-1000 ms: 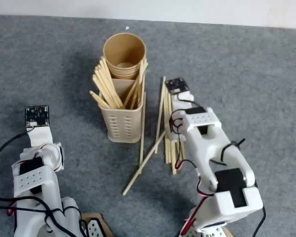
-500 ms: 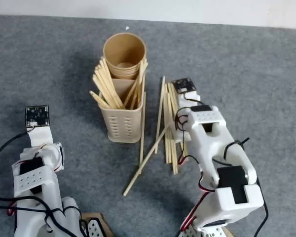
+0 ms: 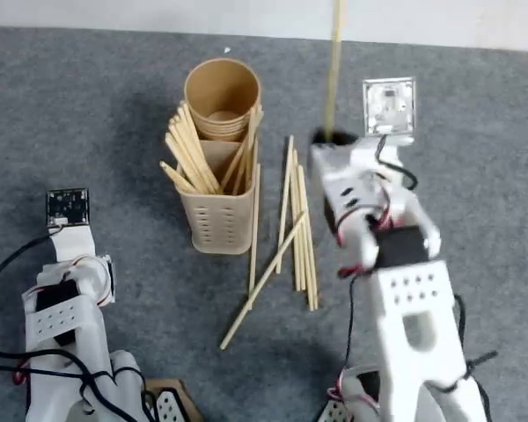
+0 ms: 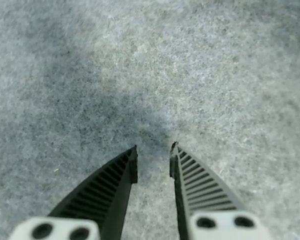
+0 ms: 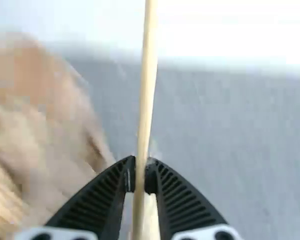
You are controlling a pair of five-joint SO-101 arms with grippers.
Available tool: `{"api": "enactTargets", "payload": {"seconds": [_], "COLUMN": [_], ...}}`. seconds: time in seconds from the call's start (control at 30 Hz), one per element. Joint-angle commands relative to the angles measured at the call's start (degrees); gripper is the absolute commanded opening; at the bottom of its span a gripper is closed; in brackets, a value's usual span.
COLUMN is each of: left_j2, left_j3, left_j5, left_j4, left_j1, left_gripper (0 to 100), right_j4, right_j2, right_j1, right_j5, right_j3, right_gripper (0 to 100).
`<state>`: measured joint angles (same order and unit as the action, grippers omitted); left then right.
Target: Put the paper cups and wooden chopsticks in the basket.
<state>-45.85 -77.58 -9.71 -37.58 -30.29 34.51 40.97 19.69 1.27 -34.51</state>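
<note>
We see the held chopstick [image 3: 336, 61] as a thin, pale, straight wooden stick. In the high view its long axis runs from twelve to six o'clock. Its free end points to twelve and runs off the picture's edge, and its lower end is caught in the right gripper [image 3: 332, 139]. In the right wrist view the two black ribbed jaws pinch the stick between their tips, and it passes straight on beyond them. It stands at about two o'clock from the basket [image 3: 218, 220], apart from it. The basket is a beige holder with rows of small holes in its wall. Nested brown paper cups [image 3: 222, 92] rise at its twelve o'clock side, the top mouth open toward the camera. The chopsticks in the basket [image 3: 194, 158] fan out, their tips pointing between ten and one o'clock. At three o'clock from the basket the loose chopsticks [image 3: 306, 264] lie on the grey mat [image 3: 475, 132] as a rough bundle, their long axes near twelve to six. A slanted chopstick [image 3: 255, 294] crosses them, running from seven to one o'clock. The right arm [image 3: 405, 290] stretches from five o'clock up toward the held stick. The left arm [image 3: 66, 299] sits at eight o'clock from the basket, well apart from it. In its wrist view the left gripper [image 4: 152, 150] hangs over the mat with its jaws a little spread and nothing between them.
</note>
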Motion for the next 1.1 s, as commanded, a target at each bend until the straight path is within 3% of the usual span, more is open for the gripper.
{"api": "enactTargets", "payload": {"seconds": [0.0, 0.23, 0.43, 0.53, 0.63, 0.83, 0.97, 1.07], "left_j2": [-0.92, -0.92, -0.92, -0.92, -0.92, -0.92, -0.92, -0.92], "left_j3": [-0.04, -1.54, -1.54, -1.54, -1.54, -1.54, -1.54, -1.54], "left_j5": [-0.44, -0.44, -0.44, -0.44, -0.44, -0.44, -0.44, -0.44], "left_j4": [1.14, 4.57, 4.57, 4.66, 4.75, 4.75, 4.57, 4.66], "left_j1": [0.75, 0.75, 0.75, 0.75, 0.75, 0.75, 0.75, 0.75], "left_gripper": [14, 14, 14, 14, 14, 14, 14, 14], "right_j4": [-14.64, -32.22, -37.85, -37.32, -30.90, -18.68, 3.56, 21.14], "right_j2": [3.47, -0.57, -2.07, 0.31, 2.33, 5.58, 7.96, 7.34], "right_j1": [9.27, 20.97, 20.35, 19.91, 20.00, 19.47, 13.93, 5.23], "right_j5": [0.70, 0.62, 0.70, 0.70, 1.14, 1.14, 1.14, 0.62], "right_j3": [3.47, 2.95, -7.60, -11.21, -12.26, -8.84, 1.10, 10.68], "right_gripper": [1.2, 0.8, 1.5, 7.4, 13.2, 13.2, 13.1, 13.1]}}
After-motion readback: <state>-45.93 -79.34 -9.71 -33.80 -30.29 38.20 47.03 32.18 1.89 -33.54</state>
